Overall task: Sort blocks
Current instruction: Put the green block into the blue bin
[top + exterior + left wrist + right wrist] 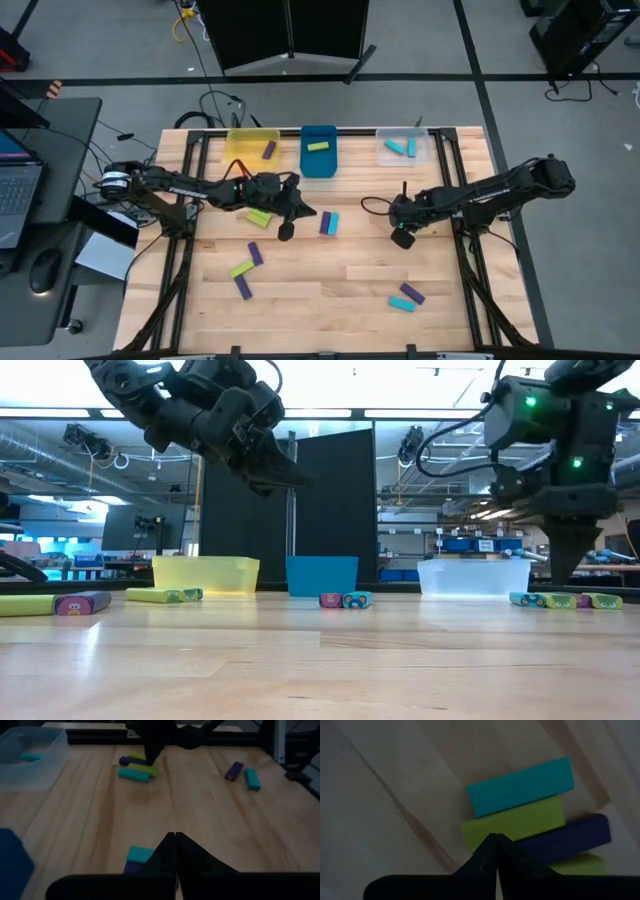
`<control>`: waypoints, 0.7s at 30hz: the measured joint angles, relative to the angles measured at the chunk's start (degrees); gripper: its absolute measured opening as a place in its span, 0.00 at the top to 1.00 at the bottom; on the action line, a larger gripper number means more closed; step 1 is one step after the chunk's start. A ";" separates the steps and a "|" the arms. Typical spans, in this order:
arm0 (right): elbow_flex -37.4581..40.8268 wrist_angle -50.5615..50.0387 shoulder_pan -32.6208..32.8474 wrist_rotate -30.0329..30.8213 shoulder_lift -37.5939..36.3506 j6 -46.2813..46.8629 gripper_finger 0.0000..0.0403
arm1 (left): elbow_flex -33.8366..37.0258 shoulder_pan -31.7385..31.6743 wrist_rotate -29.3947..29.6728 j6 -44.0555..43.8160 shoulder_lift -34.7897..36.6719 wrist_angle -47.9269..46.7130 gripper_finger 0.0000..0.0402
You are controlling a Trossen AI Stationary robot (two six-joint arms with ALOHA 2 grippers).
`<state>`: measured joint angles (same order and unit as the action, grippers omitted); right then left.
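Right gripper [402,238]: fingers pressed together, nothing between them, poised low over a tight stack of four blocks [520,785] lying side by side — cyan, lime, purple, lime. Left gripper [287,231]: also clenched and empty, raised above the table [330,300] near a purple and cyan pair [328,223].

Handling (judgement): the blocks look like small rigid bars, light, with smooth flat faces and clean edges. Not fragile. Possibly a little slick. Best taken across the short width at mid-length, fingers on the two long sides. The stack under the right gripper is touching edge to edge, so a finger has no gap to enter; the outer cyan bar looks the easiest start.

Appearance: short rectangular bars in purple, lime and cyan, matte, uniform in size.

Location: loose pairs scattered over the table; a few already lie in the yellow bin [240,135], blue bin [318,163] and clear bin [424,147] at the far edge.
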<state>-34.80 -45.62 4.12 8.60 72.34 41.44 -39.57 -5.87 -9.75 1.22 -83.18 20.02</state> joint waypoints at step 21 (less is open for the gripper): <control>-6.06 -8.17 3.88 -2.02 0.42 7.00 0.95 | 0.59 0.00 1.19 0.04 -0.02 -0.03 0.99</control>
<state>-40.86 -53.79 8.00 6.58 72.75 48.44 -38.98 -5.87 -8.56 1.26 -83.20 19.99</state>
